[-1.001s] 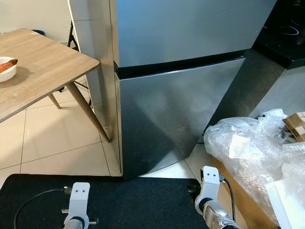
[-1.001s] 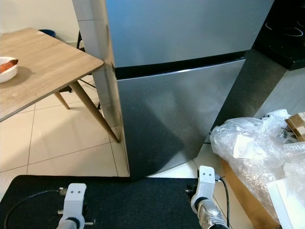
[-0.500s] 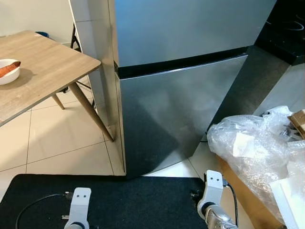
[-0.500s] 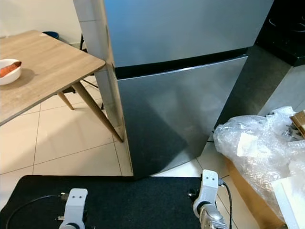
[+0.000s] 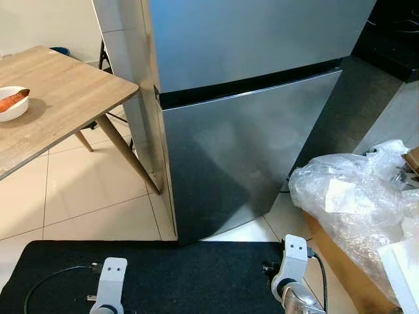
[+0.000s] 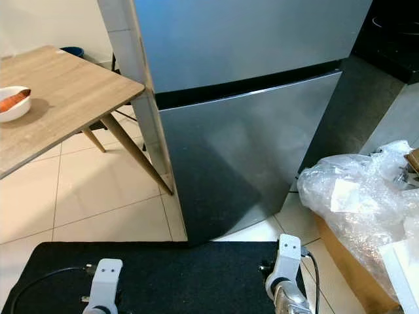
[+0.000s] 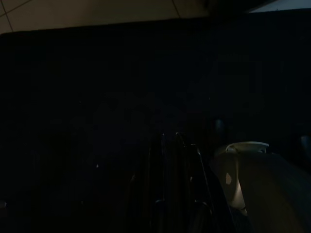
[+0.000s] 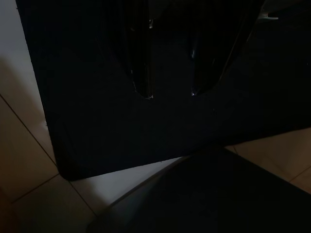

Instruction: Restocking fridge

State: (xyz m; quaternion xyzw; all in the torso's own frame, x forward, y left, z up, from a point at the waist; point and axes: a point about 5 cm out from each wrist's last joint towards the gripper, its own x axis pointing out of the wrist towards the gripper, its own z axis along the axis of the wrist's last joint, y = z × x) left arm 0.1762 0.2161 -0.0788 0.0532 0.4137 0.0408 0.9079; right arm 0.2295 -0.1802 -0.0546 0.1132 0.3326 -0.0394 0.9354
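Note:
The steel fridge (image 5: 242,144) stands straight ahead, with its upper door (image 5: 249,39) and lower door (image 6: 249,150) both shut. My left arm (image 5: 109,288) and right arm (image 5: 292,268) hang low at the bottom of the head views, over a black mat. In the right wrist view my right gripper (image 8: 170,92) is open, its two black fingers (image 8: 141,73) spread over the dark mat with nothing between them. The left wrist view is very dark; my left gripper (image 7: 170,155) is barely made out above the mat.
A wooden table (image 5: 65,98) stands to the left, carrying a white bowl (image 5: 12,104) with something orange in it. A black mat (image 5: 190,275) covers the tiled floor at my feet. Crumpled clear plastic (image 5: 353,196) lies over a cardboard box (image 5: 340,268) on the right. A dark counter (image 5: 393,46) is beyond it.
The whole picture has shifted a little as the camera moved. Both arms sit slightly lower in it. The fridge doors stay shut.

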